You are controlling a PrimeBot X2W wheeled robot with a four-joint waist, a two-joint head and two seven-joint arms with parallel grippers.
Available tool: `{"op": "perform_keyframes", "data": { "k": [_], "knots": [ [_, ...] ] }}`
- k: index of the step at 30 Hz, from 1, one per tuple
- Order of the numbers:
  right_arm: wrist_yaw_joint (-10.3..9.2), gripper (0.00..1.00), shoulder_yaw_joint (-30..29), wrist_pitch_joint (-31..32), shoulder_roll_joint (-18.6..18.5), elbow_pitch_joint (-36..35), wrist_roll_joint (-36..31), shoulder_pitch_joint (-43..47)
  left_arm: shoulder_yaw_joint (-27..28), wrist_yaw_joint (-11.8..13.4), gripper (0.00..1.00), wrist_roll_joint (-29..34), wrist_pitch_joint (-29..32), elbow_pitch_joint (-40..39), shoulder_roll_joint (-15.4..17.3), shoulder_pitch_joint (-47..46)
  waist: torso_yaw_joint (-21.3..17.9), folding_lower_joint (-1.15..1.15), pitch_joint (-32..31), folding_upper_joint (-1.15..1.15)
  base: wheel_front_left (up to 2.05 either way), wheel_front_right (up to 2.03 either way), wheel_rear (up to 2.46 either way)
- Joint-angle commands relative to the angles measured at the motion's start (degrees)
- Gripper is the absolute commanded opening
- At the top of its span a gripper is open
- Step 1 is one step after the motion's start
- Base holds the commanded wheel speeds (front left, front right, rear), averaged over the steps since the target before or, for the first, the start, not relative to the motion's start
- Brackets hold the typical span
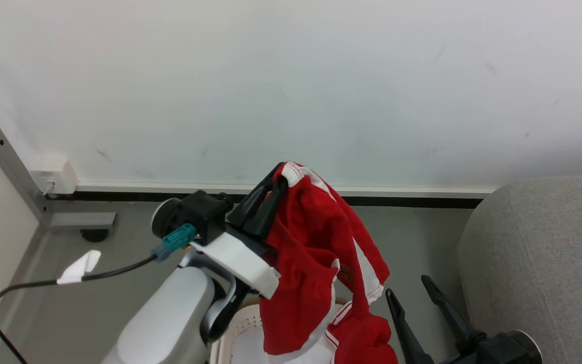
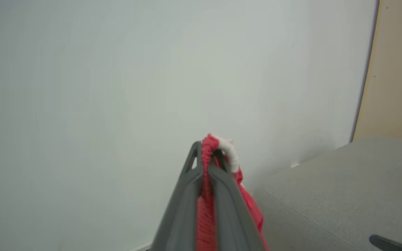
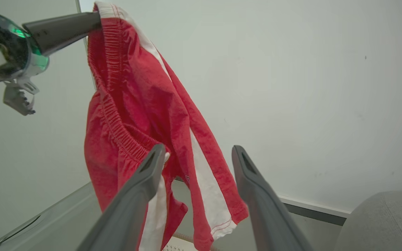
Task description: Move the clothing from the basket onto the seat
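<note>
Head view: left gripper (image 1: pixel 277 177) clamped on red shorts (image 1: pixel 316 242), hanging over basket (image 1: pixel 243 323); red heap (image 1: pixel 367 338) below, maybe second garment. Left wrist: shorts pinched tight, seat (image 2: pixel 326 202) right, no clothing there. Right wrist: right gripper (image 3: pixel 199 150) wide open, empty. Drop-off pending.

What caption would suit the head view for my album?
Left gripper holds red shorts over the basket, grey seat alongside; right gripper open.

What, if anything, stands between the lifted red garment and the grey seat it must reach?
The open right claw sits low between the red garment, held up by the left claw, and the seat. Nothing else visible blocks that gap.
</note>
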Motion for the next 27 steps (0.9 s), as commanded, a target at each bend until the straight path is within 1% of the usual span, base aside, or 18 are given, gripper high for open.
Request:
{"op": "perform_keyframes", "data": {
  "k": [1, 12, 18, 20, 23, 27],
  "knots": [
    [-0.12, 1.0, 0.4, 0.0, -0.2, -0.2, 0.1, 0.1, -0.1, -0.1, 0.0, -0.4, 0.3, -0.5, -0.3, -0.8, 0.2, 0.01, -0.1, 0.0, 0.0, 0.0, 0.0],
    [-0.12, 1.0, 2.6, 0.0, -0.3, 0.7, -0.3, -0.4, -0.6, 0.4, 0.0, -1.1, 0.9, -0.7, -0.9, -1.0, 0.8, 0.01, -0.2, 0.0, 0.0, 0.0, 0.0],
    [-0.12, 1.0, 6.5, 0.0, -2.0, 2.0, 0.6, -1.6, -1.5, 0.4, 0.0, -1.4, 1.0, -0.4, -1.6, -0.6, 1.6, 0.01, -0.1, 0.0, 0.0, 0.0, 0.0],
    [-0.12, 1.0, 8.2, 0.0, -2.7, 2.1, 1.3, -1.9, -2.3, 0.1, 0.0, -1.6, 1.2, -0.2, -2.2, -0.5, 2.3, 0.01, -0.2, 0.0, 0.0, 0.0, 0.0],
    [-0.12, 1.0, 9.1, 0.0, -3.3, 2.2, 2.2, -1.9, -4.1, -0.4, 0.0, -1.1, 1.3, 0.3, -3.1, -1.0, 4.0, 0.01, -0.5, 0.0, 0.0, 0.0, 0.0],
    [-0.12, 1.0, 10.3, 0.0, -3.3, 4.0, 1.6, -3.5, -7.1, -1.1, 0.0, -1.2, 1.1, 1.0, -4.6, -0.7, 6.5, 0.01, -1.0, 0.0, 0.0, 0.0, 0.0]
  ]
}}
